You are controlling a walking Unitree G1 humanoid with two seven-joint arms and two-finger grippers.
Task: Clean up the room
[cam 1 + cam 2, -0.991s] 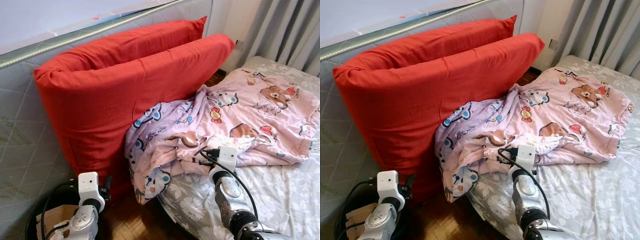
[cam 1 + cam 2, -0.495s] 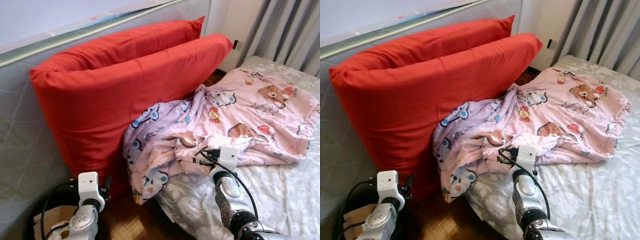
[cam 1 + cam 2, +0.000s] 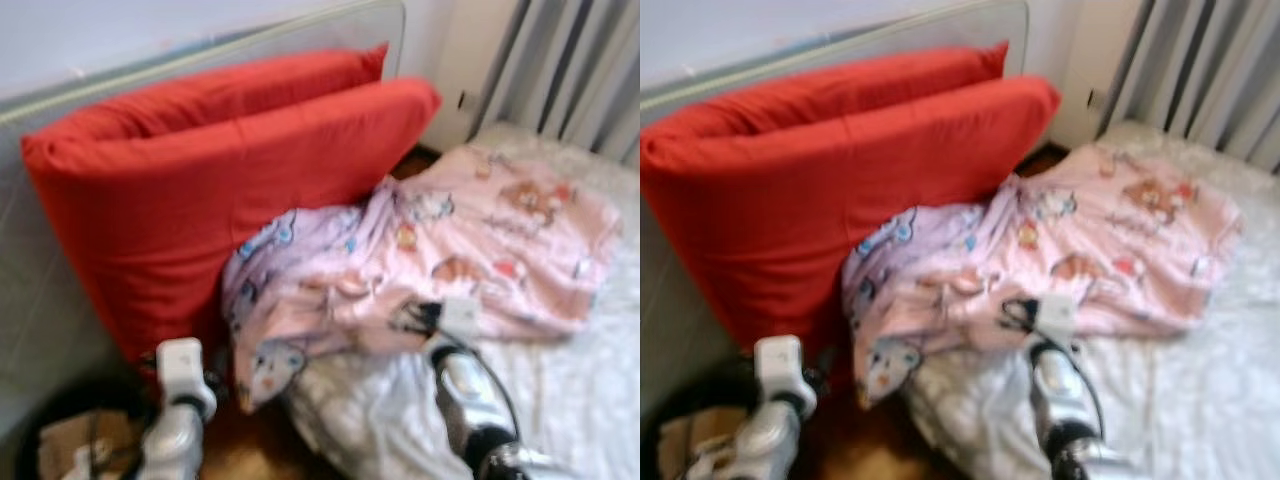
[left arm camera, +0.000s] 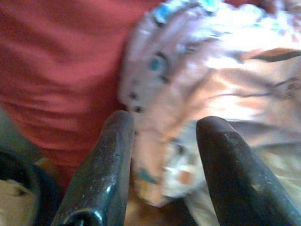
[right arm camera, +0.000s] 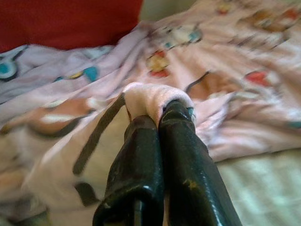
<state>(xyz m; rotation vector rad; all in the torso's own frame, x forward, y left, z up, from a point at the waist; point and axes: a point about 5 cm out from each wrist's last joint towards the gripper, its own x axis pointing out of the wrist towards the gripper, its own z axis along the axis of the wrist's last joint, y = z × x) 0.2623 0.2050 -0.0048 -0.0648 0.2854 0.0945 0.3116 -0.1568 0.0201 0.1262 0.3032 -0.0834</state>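
A pink cartoon-print blanket (image 3: 480, 240) lies rumpled on the bed, one corner hanging over the bed's edge toward the floor. One big red folded cushion stands on edge beside it, leaning on an upright mattress. My right gripper (image 5: 160, 110) is shut on a bunched fold of the blanket near its front edge; in the head views it sits at the blanket's hem (image 3: 415, 318). My left gripper (image 4: 162, 125) is open and low, its fingers (image 4: 113, 155) pointing at the hanging blanket corner and the red cushion behind it, with nothing between them.
The bed's grey floral sheet (image 3: 590, 400) runs to the right. A grey quilted mattress (image 3: 50, 330) stands upright at the left. Grey curtains (image 3: 570, 70) hang at the back right. Wooden floor (image 3: 250, 450) shows below the bed's edge, and a brown box (image 3: 60, 450) sits at the lower left.
The whole picture has shifted and blurred, so the camera moved. My right gripper stays shut on the blanket fold and the left arm has moved.
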